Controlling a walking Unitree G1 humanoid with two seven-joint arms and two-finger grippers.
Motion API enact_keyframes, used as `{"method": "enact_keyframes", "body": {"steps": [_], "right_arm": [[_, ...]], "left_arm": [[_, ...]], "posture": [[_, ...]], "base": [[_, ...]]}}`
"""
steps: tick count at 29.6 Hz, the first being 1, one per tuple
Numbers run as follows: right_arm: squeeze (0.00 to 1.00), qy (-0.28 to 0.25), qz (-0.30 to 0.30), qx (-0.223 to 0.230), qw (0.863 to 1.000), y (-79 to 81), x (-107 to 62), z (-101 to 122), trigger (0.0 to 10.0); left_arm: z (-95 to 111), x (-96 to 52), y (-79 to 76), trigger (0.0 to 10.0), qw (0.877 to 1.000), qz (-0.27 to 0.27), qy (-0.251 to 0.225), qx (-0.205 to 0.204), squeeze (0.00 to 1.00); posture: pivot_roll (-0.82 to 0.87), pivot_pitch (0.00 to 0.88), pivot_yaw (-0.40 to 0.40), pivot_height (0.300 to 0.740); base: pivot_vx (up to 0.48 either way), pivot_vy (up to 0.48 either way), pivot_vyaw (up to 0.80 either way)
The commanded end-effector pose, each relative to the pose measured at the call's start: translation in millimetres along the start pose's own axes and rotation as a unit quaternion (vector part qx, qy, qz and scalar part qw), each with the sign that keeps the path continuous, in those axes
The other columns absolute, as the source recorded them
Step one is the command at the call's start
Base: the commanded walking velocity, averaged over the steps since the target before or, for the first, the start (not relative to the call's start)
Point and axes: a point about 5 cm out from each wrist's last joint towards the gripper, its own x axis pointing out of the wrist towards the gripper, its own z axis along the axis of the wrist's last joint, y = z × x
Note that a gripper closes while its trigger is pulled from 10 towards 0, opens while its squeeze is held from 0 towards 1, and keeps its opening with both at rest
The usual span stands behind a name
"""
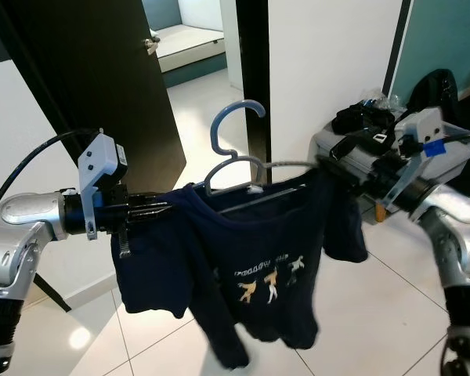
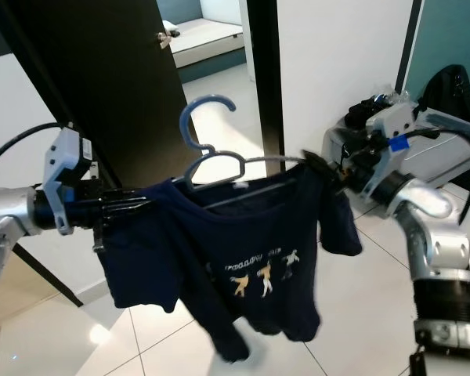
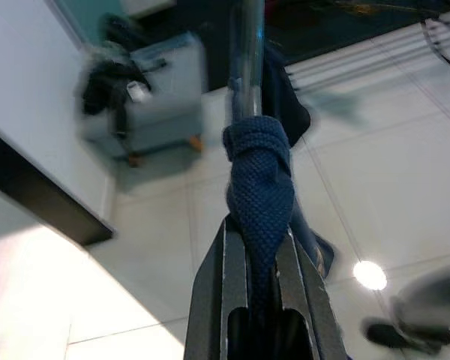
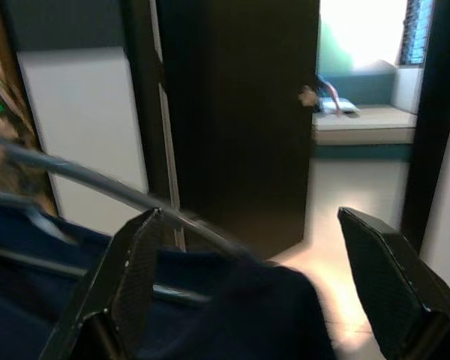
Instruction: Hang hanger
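Left hand [image 1: 153, 210] grips shirt [image 1: 251, 266] on hanger [image 1: 239, 160]; right hand [image 1: 337, 168] open beside it.

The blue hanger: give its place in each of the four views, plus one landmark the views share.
Left eye view: blue hanger upper centre, hook up, above the navy shirt.
Right eye view: hanger left of centre.
Left wrist view: grey bar at top centre, past the left gripper.
Right wrist view: grey bar at left, by the right gripper.
Shared landmark: the dark door.

One pale blue plastic hanger [image 1: 236, 153], one navy blue printed shirt [image 1: 251, 266], one dark wooden door [image 1: 102, 70] and two black-fingered grippers are counted.
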Motion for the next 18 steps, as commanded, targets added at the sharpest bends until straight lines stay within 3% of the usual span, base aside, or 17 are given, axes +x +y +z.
{"method": "enact_keyframes", "body": {"steps": [1,3,5,9,13,18], "right_arm": [[0.0,-0.025,0.011,0.042,0.999,11.9,6.1,-0.4,10.0],[0.0,-0.048,-0.014,0.081,0.995,19.2,11.4,-7.5,10.0],[0.0,-0.053,-0.027,0.089,0.994,20.7,12.7,-10.9,10.0],[0.0,-0.058,-0.057,0.102,0.991,17.0,12.6,-11.6,10.0],[0.0,-0.065,-0.132,0.148,0.978,3.1,13.4,-14.6,10.0],[0.0,-0.072,-0.155,0.174,0.97,-0.6,14.1,-16.6,10.0]], "left_arm": [[6.1,1.4,10.0,10.0,0.998,0.054,-0.022,0.012,0.0],[8.6,10.0,16.7,10.0,0.991,0.121,-0.06,0.002,0.0],[9.5,12.9,19.0,10.0,0.986,0.149,-0.077,-0.004,0.0],[9.9,14.6,16.7,10.0,0.984,0.153,-0.087,-0.009,0.0],[11.7,19.7,8.5,10.0,0.984,0.144,-0.107,-0.018,0.0],[12.9,21.0,7.0,10.0,0.983,0.145,-0.114,-0.02,0.0]], "posture": [[-0.07,0.0,0.113,0.74],[-0.08,0.0,0.116,0.74],[-0.08,0.0,0.116,0.74],[-0.08,0.0,0.116,0.74],[-0.08,0.0,0.112,0.74],[-0.08,0.0,0.107,0.74]], "base": [[0.0,0.0,0.0],[0.0,0.0,0.0],[0.0,0.0,0.0],[0.0,0.0,0.0],[0.0,0.0,0.0],[0.0,0.0,0.0]]}}
